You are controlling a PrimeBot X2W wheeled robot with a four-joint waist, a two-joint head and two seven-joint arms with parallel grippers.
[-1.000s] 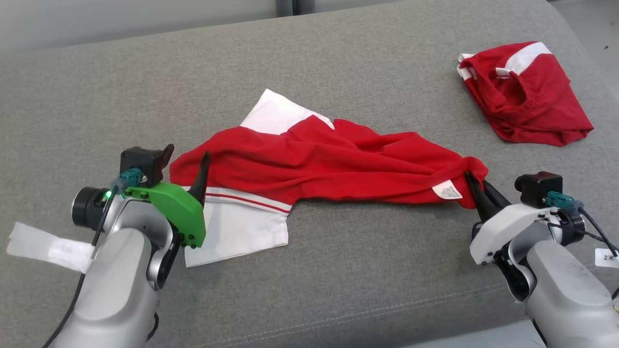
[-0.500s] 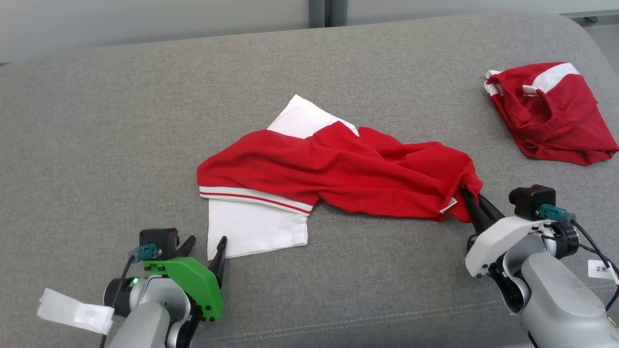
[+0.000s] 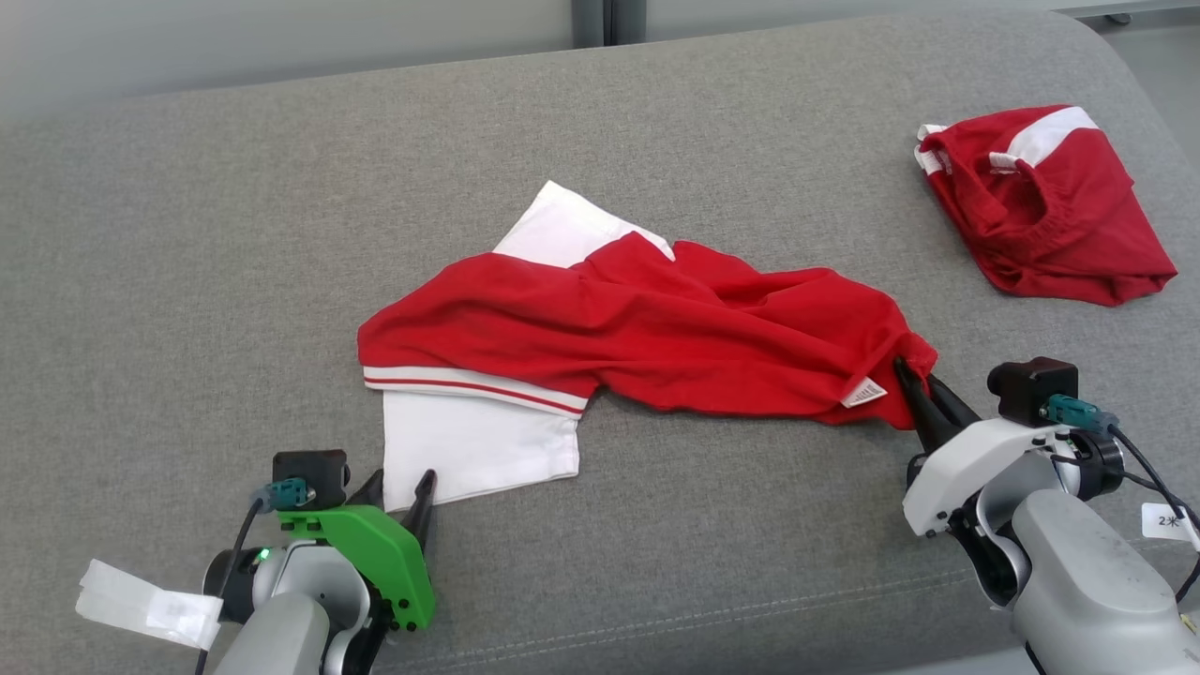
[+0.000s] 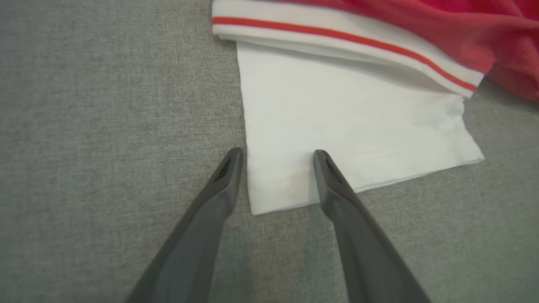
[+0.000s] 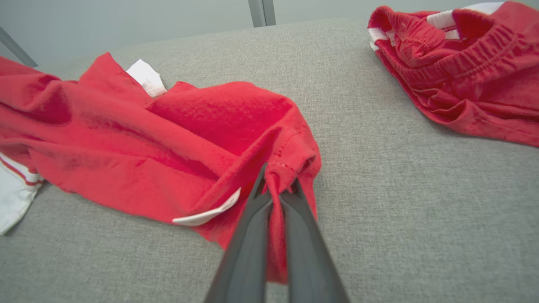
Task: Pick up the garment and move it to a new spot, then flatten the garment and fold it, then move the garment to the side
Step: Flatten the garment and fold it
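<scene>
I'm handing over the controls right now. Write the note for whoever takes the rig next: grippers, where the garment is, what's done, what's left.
Left gripper: open, tips straddling the near-left corner of the garment's white panel; nothing gripped. Contact with the cloth cannot be told.
Right gripper: shut on the garment's red hem corner, beside the label.
Garment: mid grey cushion, bunched and wrinkled, lying slack between the two grippers.
Second red garment: far right, apart from the work.
Done: one corner pinched.
Left: grip the white corner, spread flat, fold, move aside.
</scene>
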